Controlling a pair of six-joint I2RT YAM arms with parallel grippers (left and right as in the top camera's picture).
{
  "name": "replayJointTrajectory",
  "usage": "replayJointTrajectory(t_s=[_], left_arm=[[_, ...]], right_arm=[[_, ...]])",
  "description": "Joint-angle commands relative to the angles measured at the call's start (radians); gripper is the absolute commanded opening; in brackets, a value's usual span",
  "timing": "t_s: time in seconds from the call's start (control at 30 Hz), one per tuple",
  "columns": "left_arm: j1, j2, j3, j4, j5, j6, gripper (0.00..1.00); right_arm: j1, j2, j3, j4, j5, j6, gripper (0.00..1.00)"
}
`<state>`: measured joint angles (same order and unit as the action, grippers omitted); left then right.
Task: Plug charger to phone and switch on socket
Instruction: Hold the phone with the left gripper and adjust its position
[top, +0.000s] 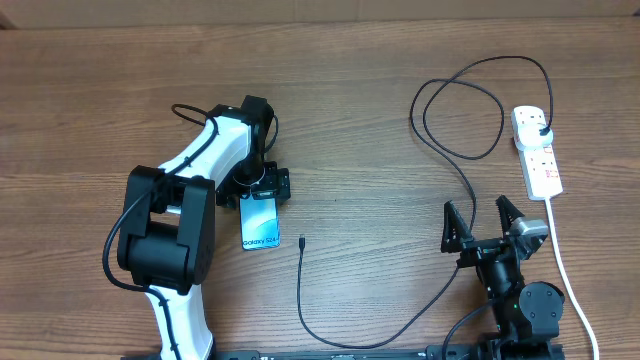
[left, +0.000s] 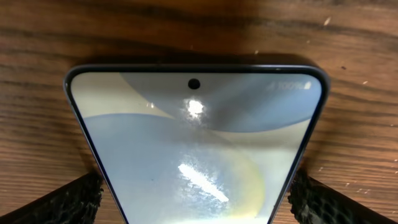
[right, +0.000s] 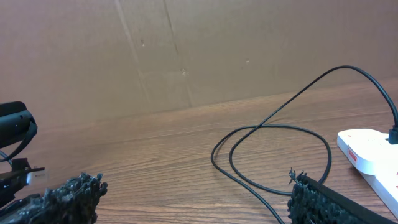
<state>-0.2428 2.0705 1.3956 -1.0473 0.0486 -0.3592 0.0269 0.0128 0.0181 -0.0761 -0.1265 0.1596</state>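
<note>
While left pincer (top: 263, 194) hangs released, straddling the phone's (top: 261, 228) top end, phone lies flat on desk (top: 380, 60), screen lit. Charger (top: 302, 290) tip just right of phone, plug in socket (top: 540, 165) far right. Right pincer (top: 484, 222) released, empty, nr socket.

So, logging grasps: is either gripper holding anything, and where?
Nothing held: left gripper, open, flanks the phone at its long edges; right gripper open, empty.
</note>
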Motion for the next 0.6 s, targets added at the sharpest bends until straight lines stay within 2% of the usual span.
replayJointTrajectory(t_s=[0.0,0.17,0.3,0.37,0.57], left_arm=[[-0.007,0.042,-0.020,0.060,0.027,0.050,1.00],[-0.007,0.042,-0.020,0.069,0.027,0.050,1.00],[-0.007,0.042,-0.026,0.064,0.028,0.049,0.92],[-0.008,0.042,-0.036,0.064,0.031,0.044,0.91],[-0.007,0.042,-0.068,0.069,0.029,0.045,0.93]], right_arm=[[0.006,-0.010,-0.010,0.003,-0.003,-0.004,1.00],[0.006,-0.010,-0.010,0.003,-0.003,-0.004,1.00],[0.006,-0.010,-0.010,0.003,-0.002,-0.005,1.00],[0.006,-0.010,-0.010,0.003,-0.003,-0.004,1.00],[0.006,-0.010,-0.010,0.003,-0.003,-0.004,1.00]])
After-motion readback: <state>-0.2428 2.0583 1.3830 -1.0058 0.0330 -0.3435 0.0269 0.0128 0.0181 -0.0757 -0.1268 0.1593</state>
